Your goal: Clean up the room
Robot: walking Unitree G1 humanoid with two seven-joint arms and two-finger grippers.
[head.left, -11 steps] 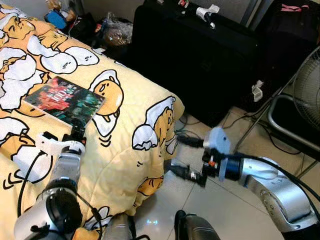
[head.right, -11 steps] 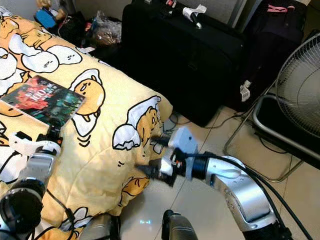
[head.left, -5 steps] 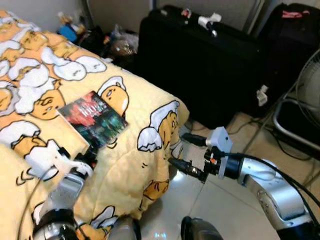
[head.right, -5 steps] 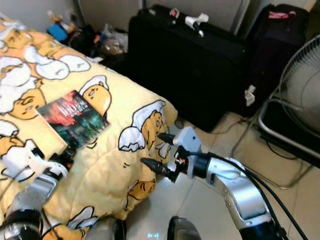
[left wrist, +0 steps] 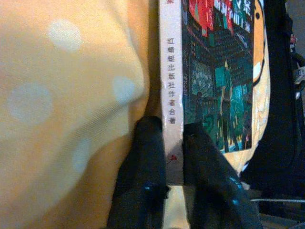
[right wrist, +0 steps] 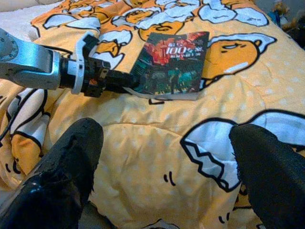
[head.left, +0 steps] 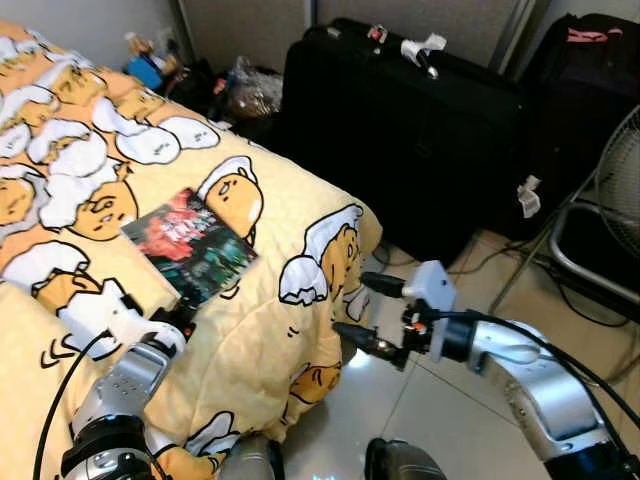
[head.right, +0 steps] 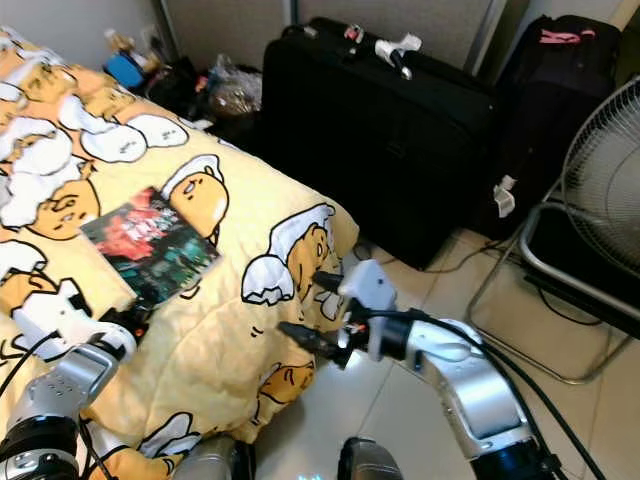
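Left end effector (left wrist: 174, 143), having advanced to the book (head.left: 190, 243) near the bed's (head.left: 300, 200) foot edge, apparently pinches its spine for removal; right end effector (head.left: 372, 315) hovers open beyond that edge.

— What lies on the bed (right wrist: 267, 90)?
— A book (right wrist: 174, 64), upper middle of the frame. The left claw (right wrist: 133, 82) pinches its corner. The right claw's fingers (right wrist: 62, 179) spread wide apart in the foreground.

The left gripper (left wrist: 174, 143) reaches forward low on the left, its fingers closed on a thin edge. The right gripper (head.left: 372, 314) is stretched out sideways, fingers wide apart.
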